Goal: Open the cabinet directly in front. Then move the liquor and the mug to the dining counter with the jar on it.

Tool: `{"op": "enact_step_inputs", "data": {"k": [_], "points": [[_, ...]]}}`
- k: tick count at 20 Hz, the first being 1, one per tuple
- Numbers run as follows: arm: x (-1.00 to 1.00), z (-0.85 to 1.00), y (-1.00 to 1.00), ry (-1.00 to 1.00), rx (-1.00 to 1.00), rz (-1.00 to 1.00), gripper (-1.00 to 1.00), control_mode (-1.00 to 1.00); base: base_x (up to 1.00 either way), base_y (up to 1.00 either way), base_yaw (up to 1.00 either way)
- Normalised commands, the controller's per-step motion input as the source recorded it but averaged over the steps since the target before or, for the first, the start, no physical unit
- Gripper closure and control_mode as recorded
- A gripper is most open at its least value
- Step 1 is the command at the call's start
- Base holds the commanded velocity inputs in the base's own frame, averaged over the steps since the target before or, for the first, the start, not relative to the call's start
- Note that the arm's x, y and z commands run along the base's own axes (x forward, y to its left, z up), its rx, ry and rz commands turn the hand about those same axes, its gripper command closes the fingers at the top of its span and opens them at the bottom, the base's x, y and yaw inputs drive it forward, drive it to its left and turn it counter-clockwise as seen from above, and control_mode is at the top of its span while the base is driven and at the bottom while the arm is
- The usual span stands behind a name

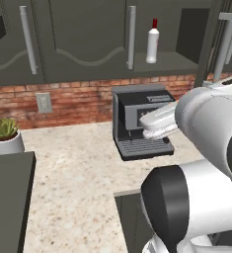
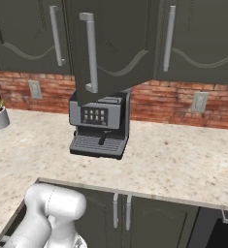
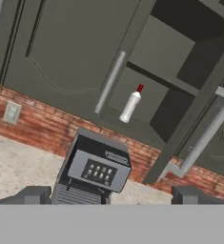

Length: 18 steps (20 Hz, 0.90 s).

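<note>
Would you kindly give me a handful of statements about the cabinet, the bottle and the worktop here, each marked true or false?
1. One door of the cabinet stands open. True.
2. The liquor lies on its side on the worktop. False: it stands upright on the cabinet's lower shelf.
3. The coffee machine sits on the worktop against the brick wall, below the cabinet. True.
4. The gripper is shut on the liquor. False: it is open and holds nothing, well short of the bottle.
5. A potted plant stands right beside the coffee machine, touching it. False: it stands far off at the worktop's left end.
</note>
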Motion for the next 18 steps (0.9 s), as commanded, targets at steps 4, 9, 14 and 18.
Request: {"op": "enact_step_inputs", "data": {"k": [4, 9, 14, 18], "points": [[0.88, -0.16, -0.12, 0.0, 0.0, -0.02, -1.0, -1.0, 0.0, 0.0, 0.0], [0.85, -0.03, -0.06, 0.0, 0.0, -0.03, -1.0, -1.0, 0.0, 0.0, 0.0], [0.79, 0.0, -0.1, -0.03, 0.0, -0.08, -1.0, -1.0, 0.0, 0.0, 0.0], [0.74, 0.0, -0.2, -0.02, 0.0, -0.11, -1.0, -1.0, 0.0, 0.0, 0.0]]}}
